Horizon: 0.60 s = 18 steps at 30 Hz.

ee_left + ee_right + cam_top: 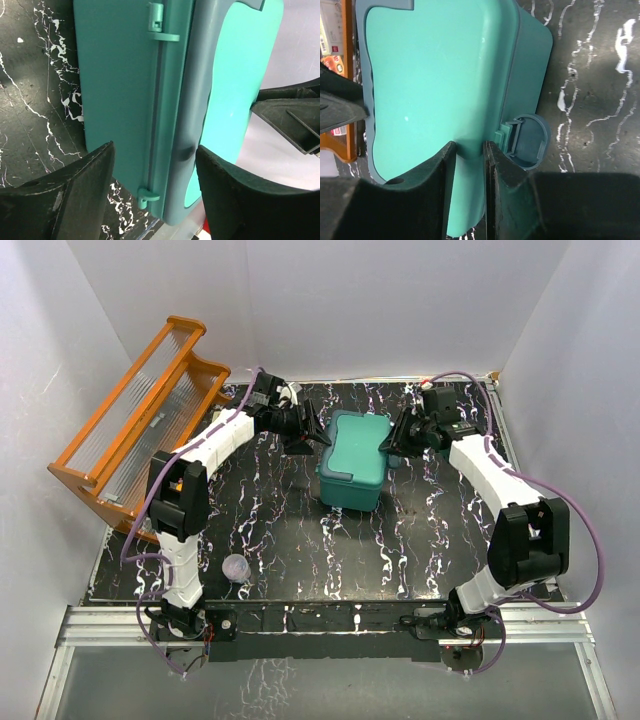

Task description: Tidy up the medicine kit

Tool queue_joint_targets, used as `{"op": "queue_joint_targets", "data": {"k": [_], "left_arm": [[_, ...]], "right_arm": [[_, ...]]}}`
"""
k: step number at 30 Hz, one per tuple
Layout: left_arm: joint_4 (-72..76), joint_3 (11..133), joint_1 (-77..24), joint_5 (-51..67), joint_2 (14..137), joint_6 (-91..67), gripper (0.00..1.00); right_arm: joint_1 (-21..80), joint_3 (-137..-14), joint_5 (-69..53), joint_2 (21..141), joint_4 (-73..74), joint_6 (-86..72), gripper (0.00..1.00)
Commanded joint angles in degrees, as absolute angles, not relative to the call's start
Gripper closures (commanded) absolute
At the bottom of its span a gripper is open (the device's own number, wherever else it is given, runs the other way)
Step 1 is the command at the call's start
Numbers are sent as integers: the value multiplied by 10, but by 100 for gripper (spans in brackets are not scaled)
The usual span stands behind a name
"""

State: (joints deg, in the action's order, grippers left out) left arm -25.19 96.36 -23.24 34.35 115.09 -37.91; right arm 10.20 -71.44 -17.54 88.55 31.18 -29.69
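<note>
1. Medicine kit (352, 462), a teal-green plastic box with rounded corners and a hinged lid, is seen lid up at the middle of the black white-veined table (300, 540), between the two grippers.
2. It is judged stiff, smooth and probably light. The plain walls may slip, so the lid's projecting rim is favoured for a hold.
3. The left gripper (154, 150) is held wide apart astride the lid seam.
4. The right gripper (470, 145) is set narrowly apart with the rim between its fingers; a pinch cannot be confirmed.
5. Counted: one kit, one orange wooden rack with clear ribbed panels (130, 430), and one small pale round object (235, 567).
</note>
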Motion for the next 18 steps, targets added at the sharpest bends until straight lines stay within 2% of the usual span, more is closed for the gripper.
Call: {"op": "queue_joint_targets", "data": {"k": [1, 8, 11, 16, 18], "left_arm": [[-267, 955, -220, 343, 1135, -367, 38], [-259, 921, -191, 359, 1106, -349, 42], [-269, 946, -190, 388, 1104, -313, 41], [-296, 988, -190, 367, 1107, -283, 38], [-294, 993, -190, 337, 1109, -287, 32]], "right_arm": [[136, -706, -207, 904, 282, -303, 76], [145, -723, -221, 917, 267, -291, 75], [141, -735, -194, 906, 278, -298, 71], [108, -724, -190, 863, 260, -311, 51], [99, -709, -184, 842, 244, -308, 40]]}}
